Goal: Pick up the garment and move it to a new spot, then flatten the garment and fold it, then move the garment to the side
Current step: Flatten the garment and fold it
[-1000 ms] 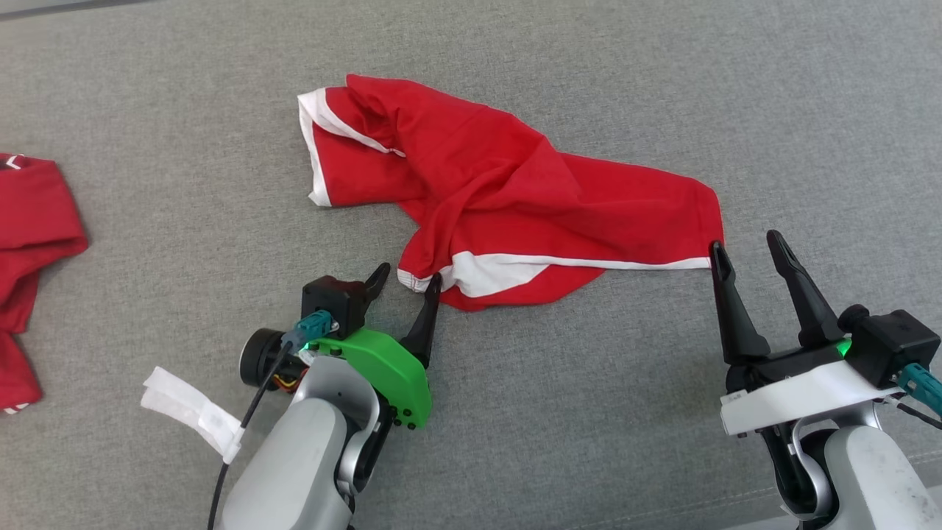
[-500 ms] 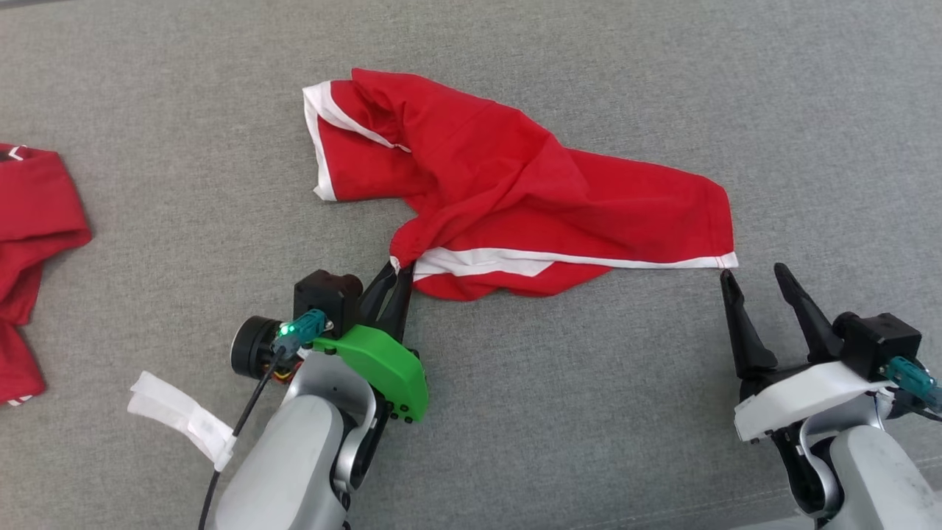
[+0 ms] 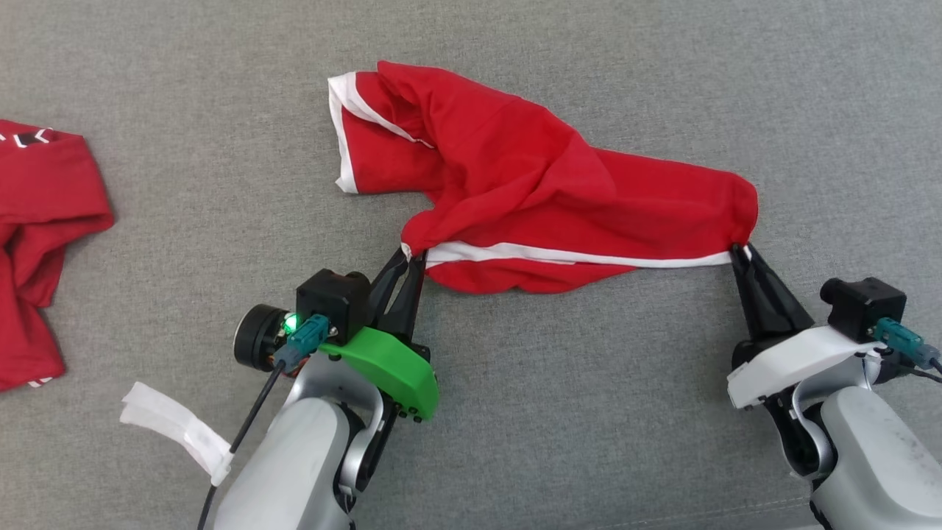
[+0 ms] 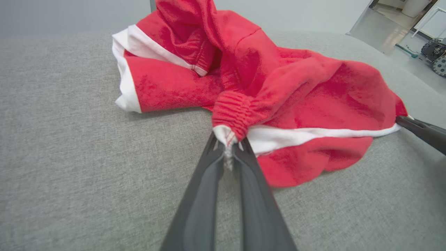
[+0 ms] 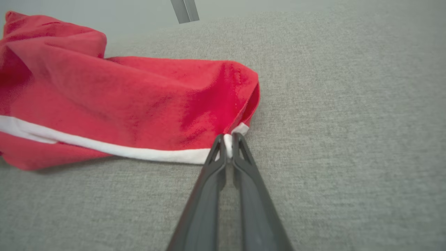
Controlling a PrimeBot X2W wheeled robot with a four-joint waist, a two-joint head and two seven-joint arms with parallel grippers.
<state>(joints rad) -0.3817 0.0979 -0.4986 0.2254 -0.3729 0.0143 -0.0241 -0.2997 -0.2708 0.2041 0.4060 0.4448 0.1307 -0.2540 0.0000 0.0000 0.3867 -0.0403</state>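
Grip firm both sides, left claw (image 3: 409, 258) closed tight on bunched near-left corner of red garment (image 3: 530, 184), right claw (image 3: 740, 254) pinching its white-trimmed right corner, garment crumpled mid grey fabric surface (image 3: 589, 412), another red cloth (image 3: 37, 221) at left edge.

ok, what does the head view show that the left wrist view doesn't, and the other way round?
Head view: a second crumpled red cloth at the left edge, and a white tape strip by the left arm's cable.
Left wrist view: the ribbed red band bunched at the pinch, plus a wheeled machine on the floor beyond.
Both: the red garment with white trim on the grey fabric surface, with the left gripper and right gripper holding its white-striped edge, jaws shut.
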